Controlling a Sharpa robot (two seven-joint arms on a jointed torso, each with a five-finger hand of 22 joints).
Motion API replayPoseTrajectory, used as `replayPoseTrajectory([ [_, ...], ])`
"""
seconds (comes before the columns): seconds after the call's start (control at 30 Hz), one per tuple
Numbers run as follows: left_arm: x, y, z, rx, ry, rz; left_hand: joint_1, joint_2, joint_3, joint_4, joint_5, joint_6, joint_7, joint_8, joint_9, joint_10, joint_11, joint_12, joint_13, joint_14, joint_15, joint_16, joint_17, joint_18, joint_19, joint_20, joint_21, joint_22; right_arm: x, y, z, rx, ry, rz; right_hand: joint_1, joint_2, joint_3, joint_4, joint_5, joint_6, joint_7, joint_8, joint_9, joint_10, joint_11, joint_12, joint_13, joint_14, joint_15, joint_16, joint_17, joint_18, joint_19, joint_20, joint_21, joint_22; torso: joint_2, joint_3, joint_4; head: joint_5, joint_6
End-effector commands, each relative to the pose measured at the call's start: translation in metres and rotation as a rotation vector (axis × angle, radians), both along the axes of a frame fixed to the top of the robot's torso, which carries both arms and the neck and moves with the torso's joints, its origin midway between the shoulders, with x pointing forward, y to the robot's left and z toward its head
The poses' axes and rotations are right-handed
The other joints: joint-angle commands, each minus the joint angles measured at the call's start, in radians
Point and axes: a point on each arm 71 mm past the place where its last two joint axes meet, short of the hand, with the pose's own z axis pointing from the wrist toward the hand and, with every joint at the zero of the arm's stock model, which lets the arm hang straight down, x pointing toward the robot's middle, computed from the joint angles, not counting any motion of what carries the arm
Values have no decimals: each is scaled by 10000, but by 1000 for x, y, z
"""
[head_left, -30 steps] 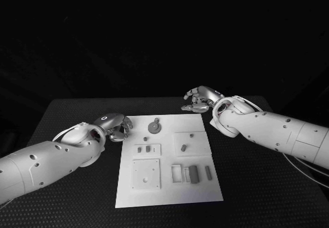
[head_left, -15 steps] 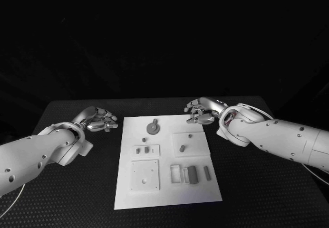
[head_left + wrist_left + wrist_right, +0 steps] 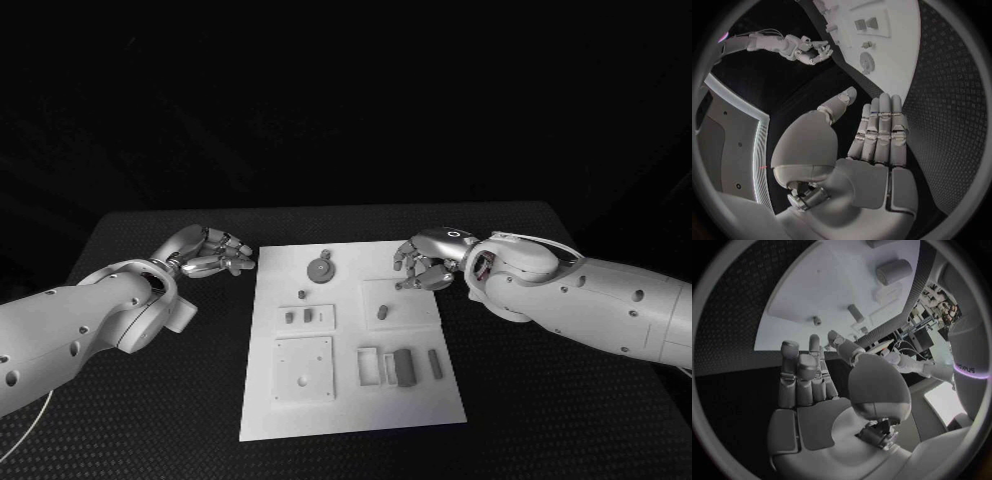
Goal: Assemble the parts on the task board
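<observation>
Hovering empty, our right hand (image 3: 428, 259) spreads its fingers over the task board's (image 3: 353, 400) far right corner; our left hand (image 3: 214, 252), also open, sits off its far left edge.

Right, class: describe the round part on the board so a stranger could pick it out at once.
Start at the white task board in the middle of the black table. Go to its far end, near the middle: the round disc lies there. Its neighbours are small blocks and pegs; it alone is circular.

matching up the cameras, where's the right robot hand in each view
Head view: right robot hand, fingertips over the task board's far right corner.
Left wrist view: small, left of the board.
Right wrist view: large, centre.
Shared landmark: the white task board.
</observation>
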Motion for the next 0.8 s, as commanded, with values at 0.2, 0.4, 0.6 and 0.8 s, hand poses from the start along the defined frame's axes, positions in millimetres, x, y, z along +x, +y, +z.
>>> replayPoseTrajectory([
  [0.2, 0, 1, 2, -670, 61, -55, -236, 0, -253, 35, -25, -91, -5, 4, -10, -378, 115, -24, -113, -339, 224, -491, 200, -177, -461, 164, -22, -423, -2, 3, -9, -1212, -14, 91, -78, -234, 5, 120, 14, 263, 308, -20, -52, -213, 216, -570, -387, 7, 206, -26, -9, 470, -81, -22, -91, 71, 5, -18, 14, 26, -43],
  [0.4, 0, -2, 2, -721, 91, -92, -264, -5, -277, 59, -29, -104, -1, 2, -12, -404, 124, -22, -124, -365, 245, -547, 239, -175, -504, 187, -18, -475, 0, 6, -14, -1274, -1, 83, 43, -110, 86, 74, 14, 366, 267, 23, -48, -213, 257, -757, -529, -16, 246, -46, -9, 470, -84, -19, -132, 69, 4, -36, 11, 19, -50],
  [0.6, -1, -2, 2, -753, 148, -100, -344, -25, -346, 109, -142, -140, 13, -9, -20, -424, 131, -14, -136, -358, 254, -602, 313, -159, -516, 200, -1, -540, 4, 7, -21, -1137, 27, 25, 154, 26, 131, 5, 14, 402, 254, 31, -53, -137, 271, -854, -617, 0, 261, -38, -2, 470, -67, -21, -143, 80, 4, -31, 23, 16, -52],
  [0.8, -1, -1, 2, -740, 178, -71, -353, -26, -360, 116, -159, -154, 17, -15, -23, -429, 131, -12, -139, -351, 253, -616, 338, -153, -514, 201, 3, -559, 4, 12, -26, -1123, 172, 121, 251, 174, 161, -41, 14, 423, 247, 34, -59, -67, 274, -935, -692, 15, 266, -31, 3, 470, -54, -20, -149, 94, 5, -21, 19, 49, -90],
])
